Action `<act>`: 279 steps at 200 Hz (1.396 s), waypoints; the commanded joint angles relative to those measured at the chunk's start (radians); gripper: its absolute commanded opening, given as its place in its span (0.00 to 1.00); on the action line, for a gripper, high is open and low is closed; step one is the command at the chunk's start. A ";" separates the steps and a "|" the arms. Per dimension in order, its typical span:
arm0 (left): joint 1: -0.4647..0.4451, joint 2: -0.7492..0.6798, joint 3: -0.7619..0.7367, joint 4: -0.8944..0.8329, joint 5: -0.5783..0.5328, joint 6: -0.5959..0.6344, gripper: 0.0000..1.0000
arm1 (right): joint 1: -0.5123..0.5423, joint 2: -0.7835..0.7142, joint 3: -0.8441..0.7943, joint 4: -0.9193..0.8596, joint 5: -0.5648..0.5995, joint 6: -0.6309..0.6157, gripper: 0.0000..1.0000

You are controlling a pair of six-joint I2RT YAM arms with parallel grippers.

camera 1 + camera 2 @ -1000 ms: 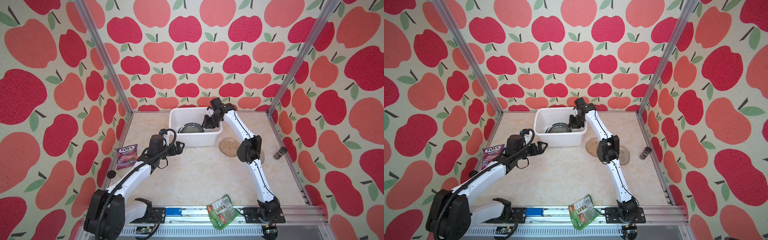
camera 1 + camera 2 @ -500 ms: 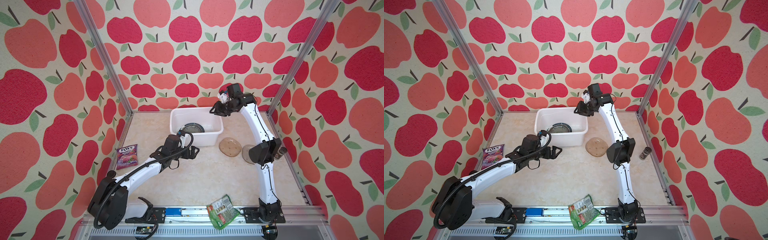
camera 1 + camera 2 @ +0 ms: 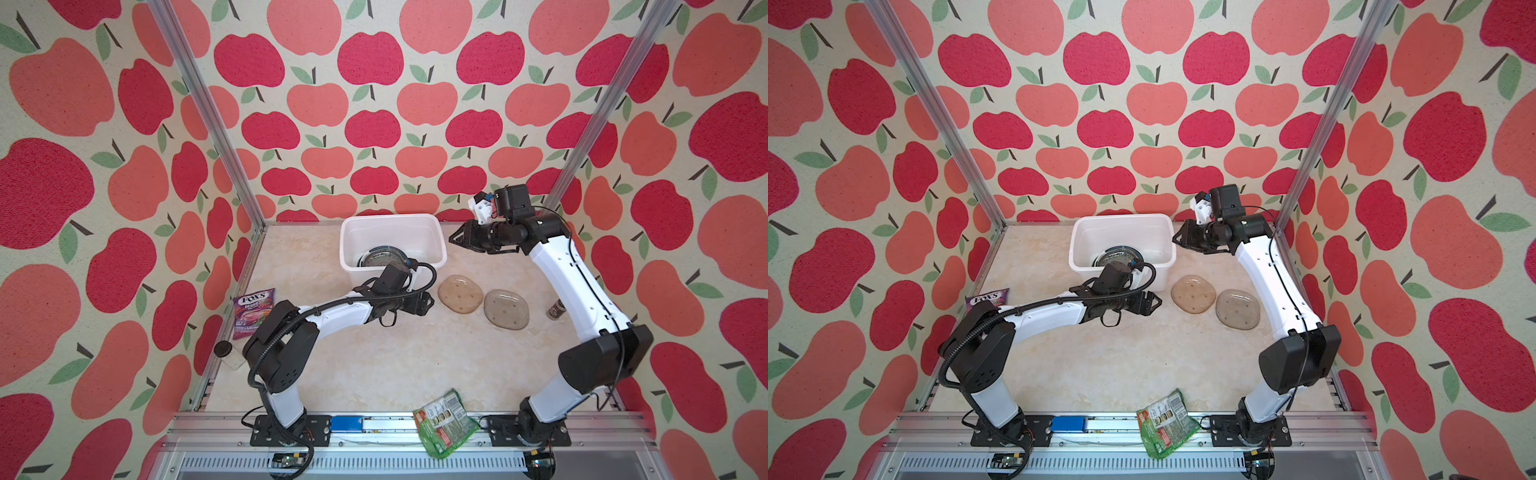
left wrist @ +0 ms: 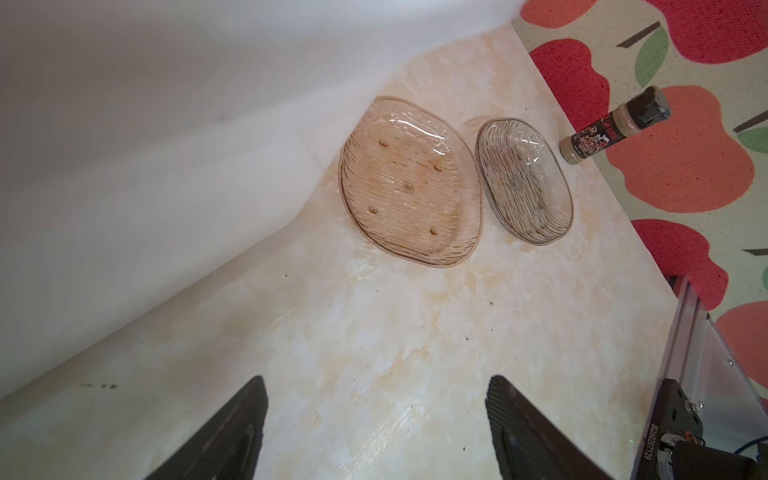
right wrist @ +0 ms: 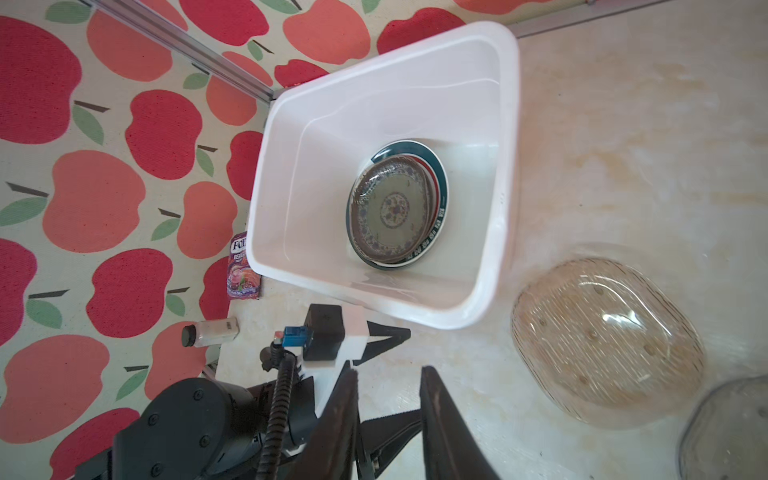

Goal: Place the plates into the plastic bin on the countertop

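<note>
The job is well on but not finished. The bin (image 3: 390, 217) stands at the back of the tabletop (image 3: 374, 365), and a stack of round plates (image 5: 392, 212) lies flat on its floor, toward the near wall. Several rims show under the patterned top plate; how many are stacked cannot be told from these views.

Two glass plates are left out on the tabletop, just right of the bin's front corner: an amber plate (image 3: 459, 294) and, just beside it on the far side from the bin, a greyer plate (image 3: 506, 309). Both lie flat and neither is touched by anything.

The left claw (image 4: 376, 386) is released, jaws wide with nothing between them. It hangs low over the tabletop beside the bin's front wall, pointing at the amber plate and close to its near edge in both top views. That plate looks like the next pick.

The right claw (image 3: 451, 240) is raised beside the bin's right wall. Its jaws stand a narrow gap apart and grasp nothing.

What remains, by my reading: lift each glass plate and set it in the bin
</note>
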 commanded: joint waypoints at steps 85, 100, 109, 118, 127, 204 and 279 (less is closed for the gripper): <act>-0.042 0.369 0.373 -0.253 -0.172 -0.075 0.66 | -0.189 -0.242 -0.331 0.182 -0.082 0.046 0.27; -0.046 0.393 0.405 -0.290 -0.226 -0.088 0.67 | -0.200 -0.249 -0.346 0.193 -0.096 0.047 0.27; -0.043 0.404 0.415 -0.302 -0.239 -0.089 0.69 | -0.206 -0.252 -0.356 0.200 -0.104 0.047 0.27; -0.038 0.408 0.421 -0.309 -0.241 -0.083 0.69 | -0.210 -0.256 -0.361 0.203 -0.110 0.047 0.27; -0.034 0.403 0.417 -0.313 -0.251 -0.073 0.70 | -0.210 -0.259 -0.370 0.208 -0.111 0.047 0.27; 0.111 0.315 0.244 -0.241 -0.194 -0.092 0.74 | -0.211 -0.261 -0.417 0.246 -0.136 0.077 0.26; -0.011 0.385 0.373 -0.316 -0.198 0.011 0.79 | -0.209 -0.267 -0.439 0.228 -0.113 0.070 0.26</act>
